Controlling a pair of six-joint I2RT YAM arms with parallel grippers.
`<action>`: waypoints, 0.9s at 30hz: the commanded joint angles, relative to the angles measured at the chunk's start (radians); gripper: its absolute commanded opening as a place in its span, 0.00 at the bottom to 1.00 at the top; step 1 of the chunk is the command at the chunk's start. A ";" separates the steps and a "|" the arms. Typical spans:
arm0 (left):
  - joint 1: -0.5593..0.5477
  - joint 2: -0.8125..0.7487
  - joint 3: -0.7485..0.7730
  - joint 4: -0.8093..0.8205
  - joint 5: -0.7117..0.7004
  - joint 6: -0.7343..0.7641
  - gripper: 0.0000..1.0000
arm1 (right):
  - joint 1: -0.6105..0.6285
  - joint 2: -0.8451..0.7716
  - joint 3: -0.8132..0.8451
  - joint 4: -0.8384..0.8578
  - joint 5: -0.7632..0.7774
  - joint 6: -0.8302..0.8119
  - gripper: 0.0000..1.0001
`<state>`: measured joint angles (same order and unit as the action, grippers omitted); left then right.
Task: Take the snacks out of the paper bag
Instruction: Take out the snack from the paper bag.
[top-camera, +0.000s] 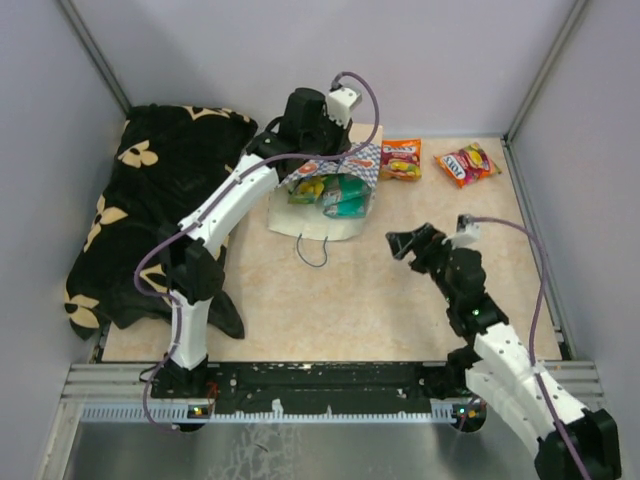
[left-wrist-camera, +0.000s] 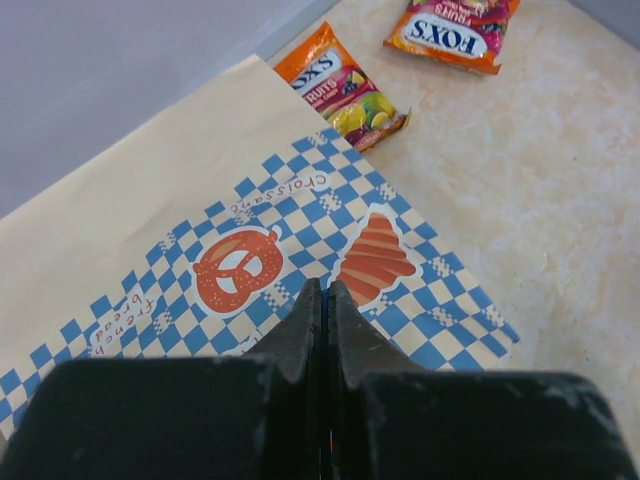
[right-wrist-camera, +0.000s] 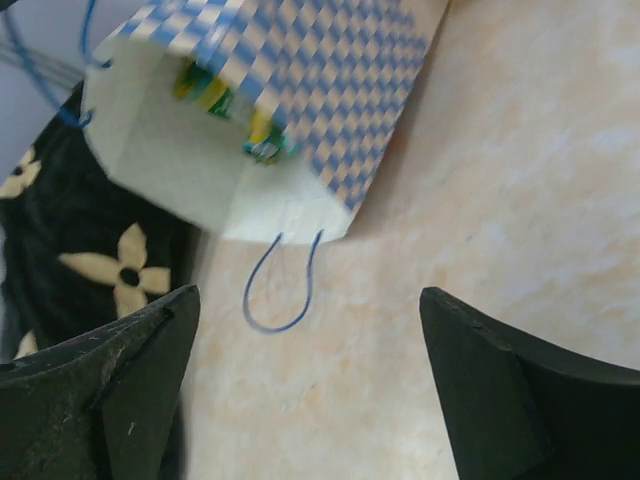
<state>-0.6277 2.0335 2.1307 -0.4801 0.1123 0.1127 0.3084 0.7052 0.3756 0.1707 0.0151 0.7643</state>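
Right pincer (right-wrist-camera: 310, 320) spread, hovering before the paper bag (right-wrist-camera: 300, 90) mouth, touching nothing. Left pincer (left-wrist-camera: 322, 300) pressed together, seemingly pinching the bag's blue cord handle. Two snacks (top-camera: 402, 158) lie on the counter (top-camera: 400, 300) beyond the bag; others show inside. Suggest raising the base and shaking gently so the packets slide out.

Pale lilac walls (top-camera: 300, 50) enclose a beige marbled tabletop (top-camera: 350, 300), evenly lit.
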 joint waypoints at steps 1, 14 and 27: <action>-0.003 0.056 0.085 -0.032 -0.019 -0.004 0.00 | 0.169 -0.159 -0.100 0.045 0.118 0.206 0.90; -0.097 0.036 0.086 -0.006 -0.023 0.001 0.00 | 0.541 0.631 0.085 0.631 0.432 0.346 0.81; -0.110 -0.020 0.012 -0.034 -0.043 -0.068 0.00 | 0.459 1.225 0.366 0.960 0.700 0.578 0.65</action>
<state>-0.7315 2.0529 2.1490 -0.5098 0.0887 0.0631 0.7708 1.8534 0.6590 1.0134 0.5087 1.2442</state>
